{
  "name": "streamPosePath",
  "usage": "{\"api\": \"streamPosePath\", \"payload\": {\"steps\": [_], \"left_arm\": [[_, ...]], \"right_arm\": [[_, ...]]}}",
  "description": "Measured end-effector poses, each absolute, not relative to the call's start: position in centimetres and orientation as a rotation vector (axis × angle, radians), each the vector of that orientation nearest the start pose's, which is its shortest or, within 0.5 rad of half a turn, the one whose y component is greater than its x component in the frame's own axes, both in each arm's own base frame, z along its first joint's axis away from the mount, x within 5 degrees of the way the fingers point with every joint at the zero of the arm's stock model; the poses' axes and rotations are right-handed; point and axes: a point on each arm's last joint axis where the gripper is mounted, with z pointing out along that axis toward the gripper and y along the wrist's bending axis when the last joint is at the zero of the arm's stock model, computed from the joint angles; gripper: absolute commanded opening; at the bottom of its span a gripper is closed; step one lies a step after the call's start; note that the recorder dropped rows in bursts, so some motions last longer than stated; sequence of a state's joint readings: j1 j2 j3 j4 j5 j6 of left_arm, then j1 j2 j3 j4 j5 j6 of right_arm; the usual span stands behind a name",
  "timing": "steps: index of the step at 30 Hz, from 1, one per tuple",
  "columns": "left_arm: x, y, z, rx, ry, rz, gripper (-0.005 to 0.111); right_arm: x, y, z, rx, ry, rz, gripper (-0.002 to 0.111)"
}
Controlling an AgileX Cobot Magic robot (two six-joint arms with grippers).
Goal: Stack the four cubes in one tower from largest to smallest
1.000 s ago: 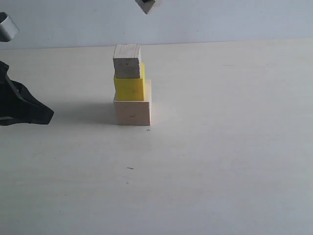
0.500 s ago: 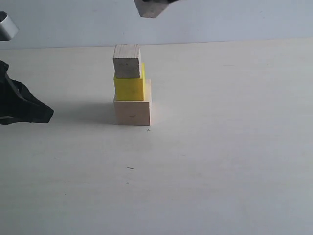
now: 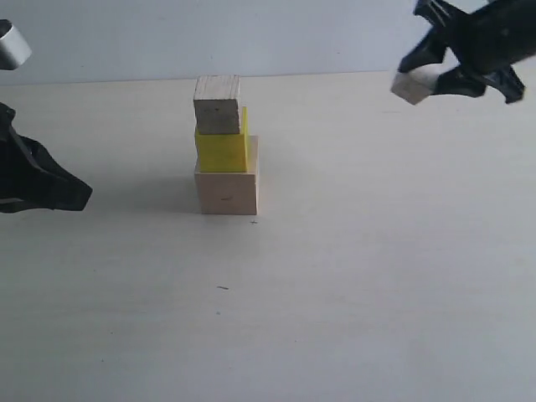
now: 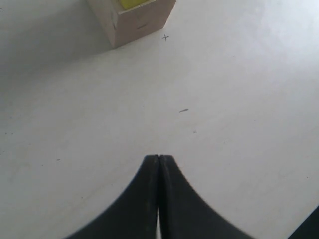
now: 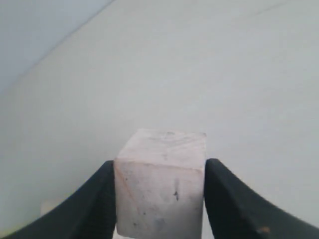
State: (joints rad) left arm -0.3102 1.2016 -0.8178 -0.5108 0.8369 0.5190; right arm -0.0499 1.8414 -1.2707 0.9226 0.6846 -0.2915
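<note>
A: What is there apart from the job's own pieces?
B: A pale matt desk [image 3: 360, 276], off-white, spreading beneath the left hand [image 4: 158, 158] and the right hand [image 3: 416, 79]. Beyond the right hand rises a plain bluish-grey wall [image 3: 318, 33], meeting the desk in one straight edge.
A: Any marks on the desk?
B: Two. A short dark dash [image 4: 184, 110] lies ahead of the left hand, a little aside from its tips. Farther ahead of that same hand sits a tiny dark cross [image 4: 165, 37]. Both are faint and small, apart from each other; what made them I cannot tell
</note>
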Motion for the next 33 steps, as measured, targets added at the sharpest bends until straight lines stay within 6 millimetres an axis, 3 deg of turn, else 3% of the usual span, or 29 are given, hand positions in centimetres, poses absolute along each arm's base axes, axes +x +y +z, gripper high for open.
{"api": "streamPosePath", "payload": {"steps": [3,6,11,15,24,27,33], "left_arm": [[20.1,-9.9,27.4,0.73,2.511,-0.539,0.0],[20.1,-9.9,27.4,0.729,2.51,-0.538,0.0],[20.2,-10.0,27.5,0.716,2.502,-0.546,0.0],[20.3,-10.0,27.5,0.71,2.497,-0.546,0.0],[20.3,-10.0,27.5,0.698,2.491,-0.554,0.0],[20.4,-10.0,27.6,0.686,2.479,-0.552,0.0],[20.5,-10.0,27.7,0.678,2.469,-0.548,0.0]], "right_arm": [[39.3,0.1,21.5,0.747,2.322,0.818,0.0],[40.1,-0.3,23.0,0.729,2.153,0.846,0.0],[41.1,1.4,28.2,0.151,1.926,0.927,0.0],[40.2,2.8,31.5,-0.144,1.776,1.031,0.0],[37.9,4.5,33.1,-0.558,1.587,1.087,0.0],[36.9,5.7,33.6,-0.733,1.539,1.011,0.0],[34.7,10.5,34.2,-1.013,1.501,1.01,0.0]]}}
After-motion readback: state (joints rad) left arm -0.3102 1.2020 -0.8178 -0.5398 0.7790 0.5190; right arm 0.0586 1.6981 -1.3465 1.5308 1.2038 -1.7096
